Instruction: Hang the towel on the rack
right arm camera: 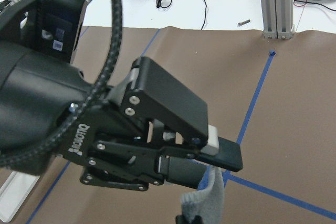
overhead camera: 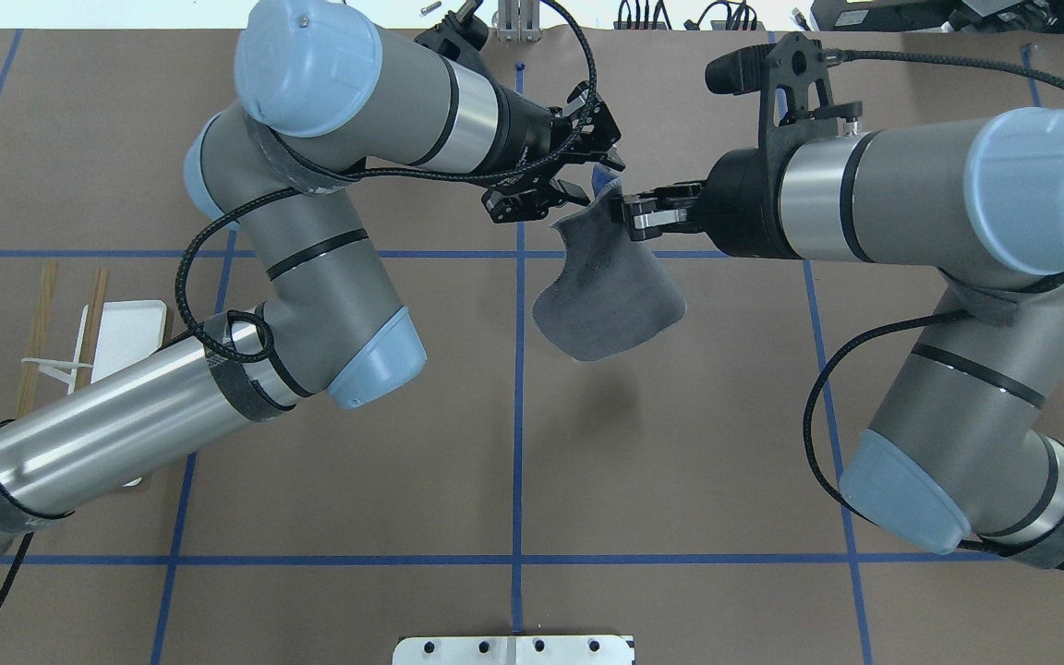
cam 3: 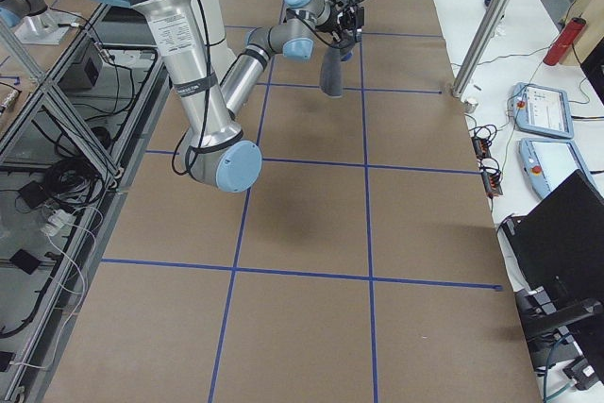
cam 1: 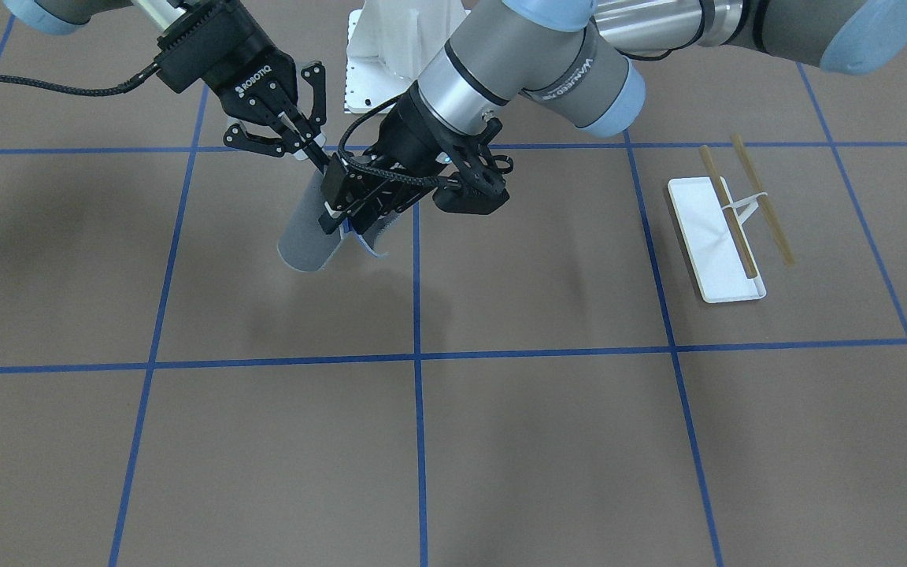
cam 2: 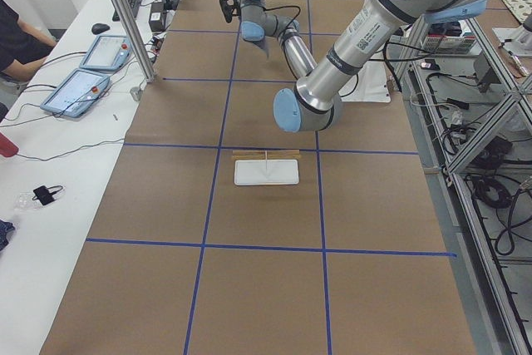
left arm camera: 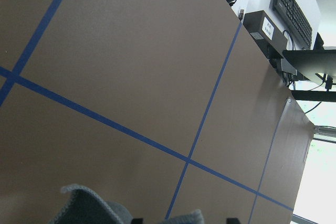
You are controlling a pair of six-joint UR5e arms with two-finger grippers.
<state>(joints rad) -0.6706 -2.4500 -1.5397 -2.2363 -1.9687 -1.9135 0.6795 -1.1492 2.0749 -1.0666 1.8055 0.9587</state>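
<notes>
The towel (overhead camera: 606,296), dark grey with a blue inner face, hangs in the air over the table's far middle; it also shows in the front view (cam 1: 308,236). My right gripper (overhead camera: 629,214) is shut on its top edge and carries it. My left gripper (overhead camera: 598,175) is open, with its jaws on either side of the towel's upper corner; the left wrist view shows the towel's edge (left arm camera: 89,208) between the parted tips. The rack (overhead camera: 126,332), a white tray with two wooden rods (cam 1: 760,197), stands on the table far to my left, apart from both grippers.
A large white bolted pedestal (cam 1: 390,47) stands at the robot's edge of the table. Blue tape lines grid the brown surface. The left arm's elbow (overhead camera: 375,360) hangs over the table beside the rack. A desk with tablets (cam 2: 83,81) lies beyond the far edge.
</notes>
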